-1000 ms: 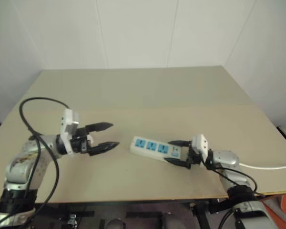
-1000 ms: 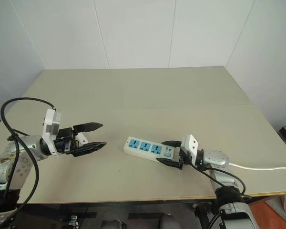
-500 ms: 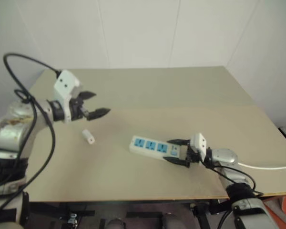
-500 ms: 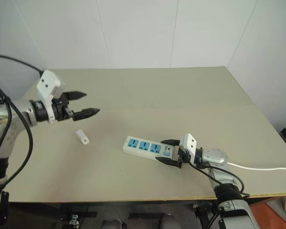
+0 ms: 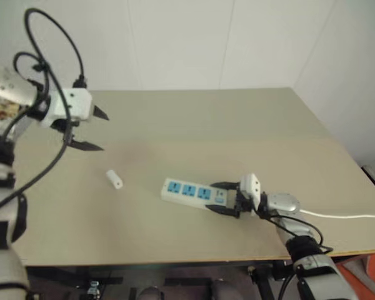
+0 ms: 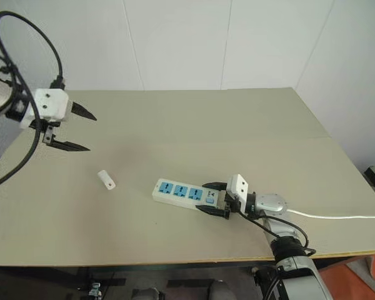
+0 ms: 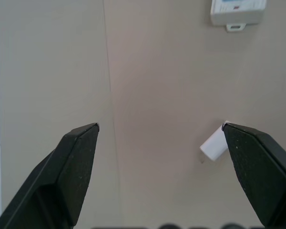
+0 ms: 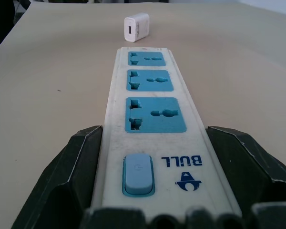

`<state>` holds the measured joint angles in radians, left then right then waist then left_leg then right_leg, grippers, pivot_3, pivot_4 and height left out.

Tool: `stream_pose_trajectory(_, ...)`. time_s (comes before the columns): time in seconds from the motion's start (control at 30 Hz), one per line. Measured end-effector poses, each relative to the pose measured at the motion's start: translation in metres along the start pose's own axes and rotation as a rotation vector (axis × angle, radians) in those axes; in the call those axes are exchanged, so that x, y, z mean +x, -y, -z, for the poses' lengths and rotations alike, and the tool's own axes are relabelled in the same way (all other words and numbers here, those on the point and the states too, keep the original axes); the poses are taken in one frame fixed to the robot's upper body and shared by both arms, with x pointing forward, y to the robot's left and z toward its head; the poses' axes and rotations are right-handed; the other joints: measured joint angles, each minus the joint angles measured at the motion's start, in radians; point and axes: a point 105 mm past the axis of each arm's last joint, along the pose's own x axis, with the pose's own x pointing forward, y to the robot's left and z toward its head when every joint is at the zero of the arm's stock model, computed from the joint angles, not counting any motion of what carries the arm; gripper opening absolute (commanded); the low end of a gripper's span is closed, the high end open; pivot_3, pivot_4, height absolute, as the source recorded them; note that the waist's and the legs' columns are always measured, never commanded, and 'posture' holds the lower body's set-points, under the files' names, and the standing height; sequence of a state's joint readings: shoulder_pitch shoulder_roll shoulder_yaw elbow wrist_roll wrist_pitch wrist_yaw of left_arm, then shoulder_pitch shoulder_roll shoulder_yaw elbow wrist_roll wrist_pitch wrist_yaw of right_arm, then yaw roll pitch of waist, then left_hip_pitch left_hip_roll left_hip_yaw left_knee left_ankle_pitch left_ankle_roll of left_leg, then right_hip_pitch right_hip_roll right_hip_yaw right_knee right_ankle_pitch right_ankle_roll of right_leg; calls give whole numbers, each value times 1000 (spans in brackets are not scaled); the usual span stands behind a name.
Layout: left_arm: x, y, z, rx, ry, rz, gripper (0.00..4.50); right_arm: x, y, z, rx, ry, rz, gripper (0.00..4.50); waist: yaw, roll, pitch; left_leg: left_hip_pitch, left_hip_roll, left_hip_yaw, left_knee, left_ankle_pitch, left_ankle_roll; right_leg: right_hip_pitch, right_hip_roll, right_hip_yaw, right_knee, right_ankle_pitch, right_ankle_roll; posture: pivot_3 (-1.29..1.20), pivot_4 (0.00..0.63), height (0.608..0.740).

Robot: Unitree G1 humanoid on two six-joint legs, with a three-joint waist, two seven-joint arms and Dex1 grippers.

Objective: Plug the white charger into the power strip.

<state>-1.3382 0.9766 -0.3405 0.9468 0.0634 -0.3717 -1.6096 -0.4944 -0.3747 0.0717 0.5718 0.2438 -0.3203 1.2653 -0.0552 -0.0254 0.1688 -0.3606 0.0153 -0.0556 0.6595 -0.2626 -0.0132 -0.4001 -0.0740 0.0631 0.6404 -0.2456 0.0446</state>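
Observation:
The white charger (image 5: pixel 115 179) lies on its side on the beige table, left of the power strip (image 5: pixel 190 192), with a gap between them. My left gripper (image 5: pixel 100 132) hangs open and empty above the table's far left, up and back from the charger (image 7: pixel 213 144). My right gripper (image 5: pixel 220 199) is shut on the strip's switch end, one black finger on each long side (image 8: pixel 88 157). In the right wrist view the strip (image 8: pixel 152 119) shows three blue socket faces, all free, with the charger (image 8: pixel 136 27) beyond its far end.
The strip's thin white cord (image 5: pixel 350 217) runs off over the table's right edge. The table's front edge (image 5: pixel 175 262) is close behind my right hand. A white wall stands behind the bare table top (image 5: pixel 206 119). Black cable (image 5: pixel 50 37) loops over my left arm.
My left arm has risen and swung back to the far left, still open, uncovering the charger on the table. My right gripper has slid the strip slightly to the left.

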Motion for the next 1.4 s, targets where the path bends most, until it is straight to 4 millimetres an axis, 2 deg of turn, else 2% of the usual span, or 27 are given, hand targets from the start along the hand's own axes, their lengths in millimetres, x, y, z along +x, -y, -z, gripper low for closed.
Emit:
stream_pose_trajectory(0.13,11,-6,-1,-95,27,19,4500,1,-1,-2,-10,3,-1,3365,-6,0,0,-5,0,-1,1,0,0,-4,0,0,2,0,1,0,150,740)
stream_pose_trajectory(0.17,14,-10,-4,-164,60,7,4500,0,-1,-1,-12,1,2,3365,-6,0,0,-5,0,-1,1,0,0,-4,0,0,2,0,1,0,150,740)
stream_pose_trajectory(0.3,22,-53,-26,-631,227,-198,4500,-5,-1,-1,-17,-4,19,3365,-1,-3,2,-7,-1,-4,2,0,0,-4,-1,-3,2,0,3,0,150,740)
stream_pose_trajectory(0.37,22,-69,-28,-815,217,-316,4500,-4,-2,-1,-19,-1,24,3365,-5,-3,2,-7,-1,-5,2,0,1,-4,-1,-3,3,0,4,0,150,740)
stream_pose_trajectory(0.4,25,-72,-26,-921,146,-383,4500,-4,-2,-2,-20,1,30,3365,-8,-2,2,-7,-1,-5,2,0,1,-3,-2,-3,5,-1,5,0,150,740)
stream_pose_trajectory(0.43,29,-70,-24,-991,71,-419,4500,-4,-3,-2,-21,2,33,3365,-10,-2,2,-7,-1,-5,2,0,1,-4,-2,-3,7,-1,6,0,150,740)
stream_pose_trajectory(0.5,42,-53,-25,-1150,-54,-438,4500,-4,-4,-3,-19,7,42,3365,-14,-2,2,-8,-2,-6,2,0,0,-5,-2,-3,7,-1,6,0,150,740)
stream_pose_trajectory(0.57,50,-38,-31,-1270,-112,-427,4500,-5,-7,-2,-17,8,44,3365,-14,-2,2,-8,-1,-6,2,0,0,-6,-2,-3,8,-1,6,0,150,740)
stream_pose_trajectory(0.67,45,-30,-41,-1339,-132,-465,4500,-5,-9,-3,-14,7,37,3365,-15,-2,2,-7,-1,-6,2,0,-1,-5,-2,-3,7,-1,6,0,150,740)
stream_pose_trajectory(0.7,40,-27,-39,-1295,-127,-501,4500,-3,-10,-3,-13,7,30,3365,-18,0,1,-6,-1,-5,1,0,-1,-5,-2,-2,7,-1,6,0,150,740)
stream_pose_trajectory(0.8,33,-5,-26,-1013,-83,-512,4500,-3,-11,-2,-4,5,19,3365,-27,3,1,3,0,1,-5,3,-7,-4,-2,5,7,-2,6,0,150,740)
stream_pose_trajectory(0.87,35,9,-26,-819,-12,-415,4500,-4,-9,-1,1,-3,18,3365,-17,-1,2,5,0,1,-10,8,-17,-4,-2,5,6,0,4,0,150,740)
stream_pose_trajectory(0.93,24,19,-28,-578,97,-259,4500,-5,-9,1,15,-9,12,3365,-13,-6,3,5,0,1,-12,10,-19,-3,-2,3,4,2,0,0,150,740)
stream_pose_trajectory(1.07,-3,19,-15,-185,79,-101,4500,-3,-7,4,31,-15,-6,3365,-3,-8,1,8,0,1,-12,10,-19,4,-2,2,-1,3,-1,0,150,740)
stream_pose_trajectory(1.17,6,21,-7,8,19,59,4500,2,-7,2,32,-7,-21,3365,7,-9,1,8,0,1,-11,9,-17,5,-1,1,-3,3,0,0,150,740)
stream_pose_trajectory(1.4,35,20,-1,277,-172,337,4500,6,-7,-1,22,-5,-48,3365,7,-9,1,-1,0,1,0,2,-6,-2,0,3,1,2,2,0,150,740)
